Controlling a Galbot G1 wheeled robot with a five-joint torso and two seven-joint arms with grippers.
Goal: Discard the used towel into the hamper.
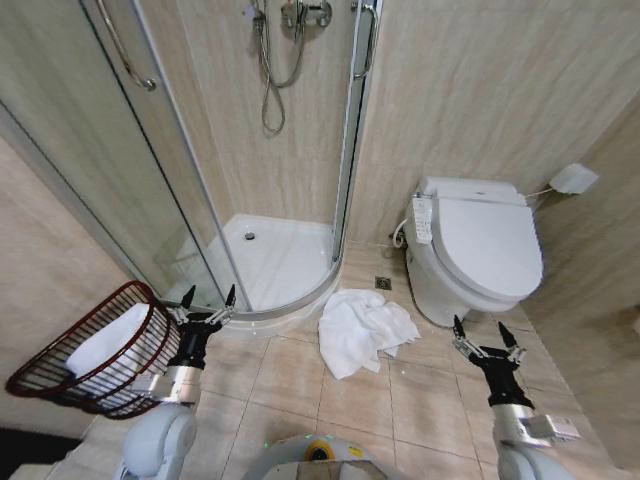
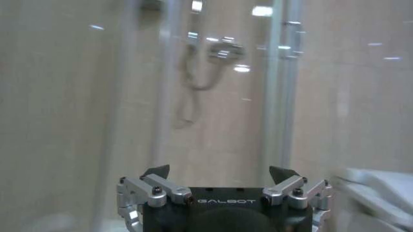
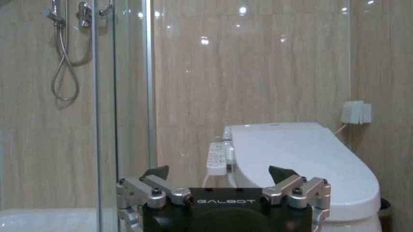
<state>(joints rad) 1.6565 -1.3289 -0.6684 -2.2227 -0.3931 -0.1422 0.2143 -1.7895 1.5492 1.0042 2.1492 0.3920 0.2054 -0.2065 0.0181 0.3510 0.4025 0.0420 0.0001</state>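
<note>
Head view: bathroom floor (image 1: 290, 385) of beige tile, with the corner shower stall (image 1: 270, 260) at the back. The toilet (image 1: 480, 255) served as landmark: lid down, against the wall on the robot's right. The hamper (image 1: 60, 375), a dark reddish wire basket, sat tilted well to the left of the toilet, in front of the shower's curved edge; something white already lay inside it. The used towel (image 1: 360, 328) lay crumpled on the tile just left of the toilet base, between toilet and shower step. Left pincer (image 1: 208, 300) was raised beside the hamper's rim, fingers spread apart, holding nothing. Right pincer (image 1: 486, 333) was raised in front of the toilet, right of the towel, also spread and empty.

Risks, as judged: the towel was loose and bunched, so a pinch on one fold could drag it or let it slip on the lift. The hamper looked light and tilted; an arm brushing it could tip it.
</note>
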